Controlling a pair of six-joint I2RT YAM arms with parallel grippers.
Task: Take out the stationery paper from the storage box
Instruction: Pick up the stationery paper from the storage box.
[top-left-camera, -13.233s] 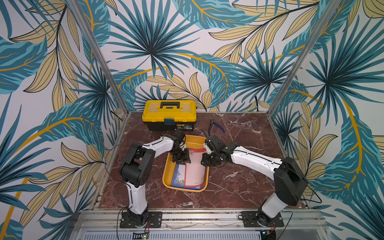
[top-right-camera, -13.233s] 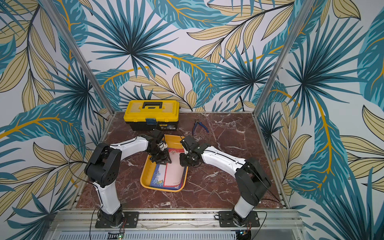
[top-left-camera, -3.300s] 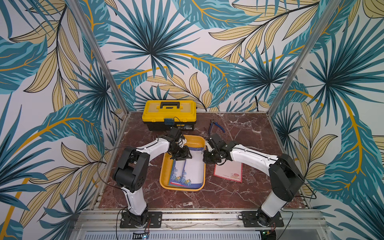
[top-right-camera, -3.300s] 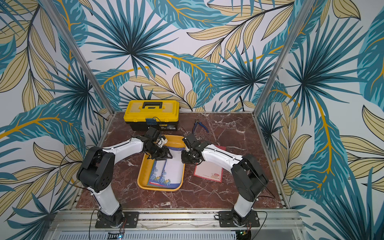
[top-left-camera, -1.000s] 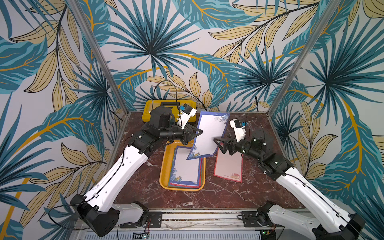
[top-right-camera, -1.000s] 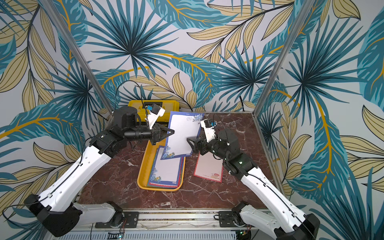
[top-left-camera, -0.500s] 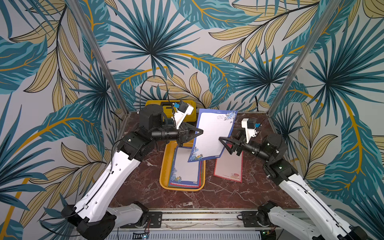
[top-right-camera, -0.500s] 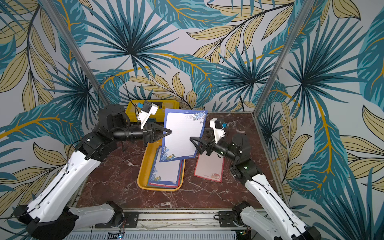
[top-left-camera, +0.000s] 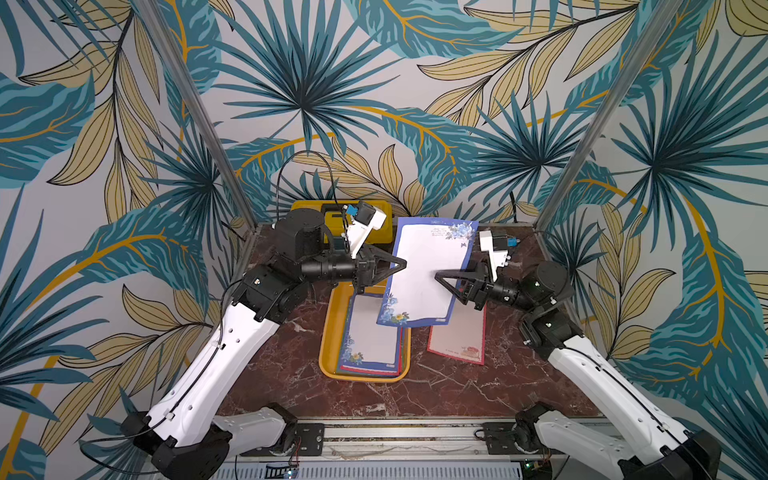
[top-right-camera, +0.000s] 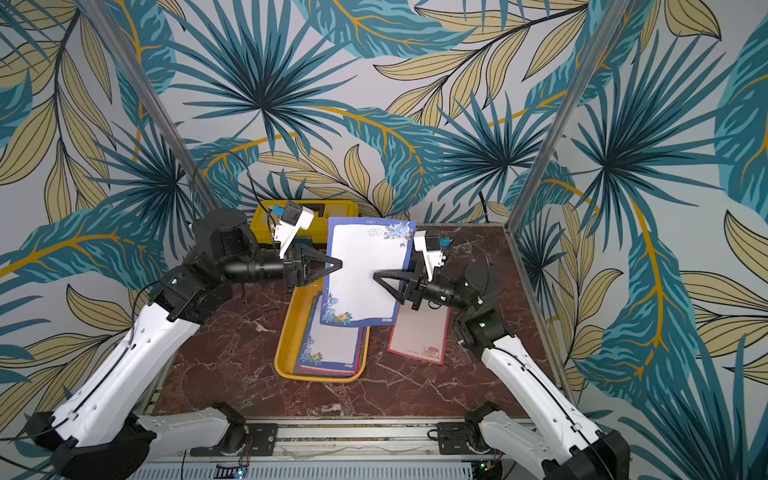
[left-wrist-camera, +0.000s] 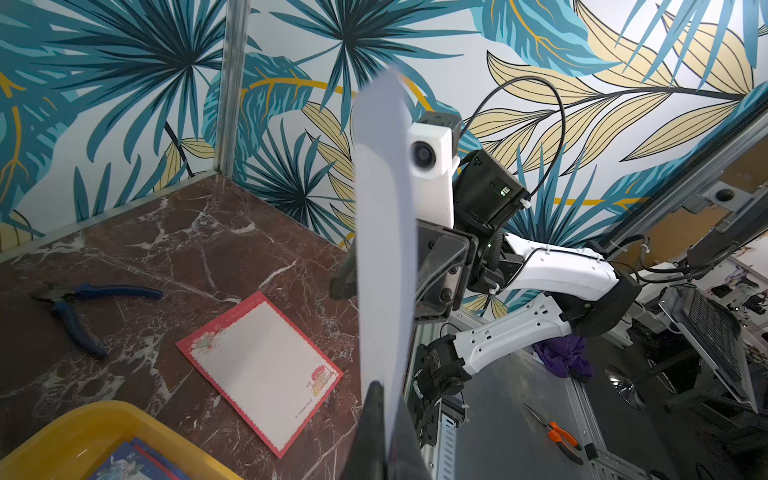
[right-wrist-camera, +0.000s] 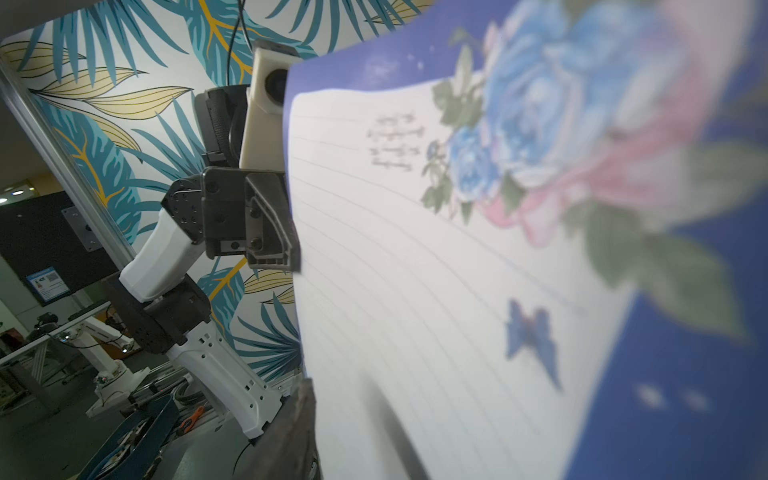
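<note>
On the near middle of the marble table (top-left-camera: 270, 374), the storage box (top-left-camera: 326, 332) holds a stack of stationery paper (top-left-camera: 370, 340). At its 3 o'clock, a red-bordered sheet (top-left-camera: 457, 332) lies flat on the marble. Above the box's far end, a blue floral sheet (top-left-camera: 424, 257) hangs in the air. The left gripper (top-left-camera: 402, 266) is clamped on its 9 o'clock edge. The right gripper (top-left-camera: 445, 287) straddles its 3 o'clock edge; I cannot tell whether it pinches. At 12 o'clock stands the toolbox (top-right-camera: 343, 210).
</note>
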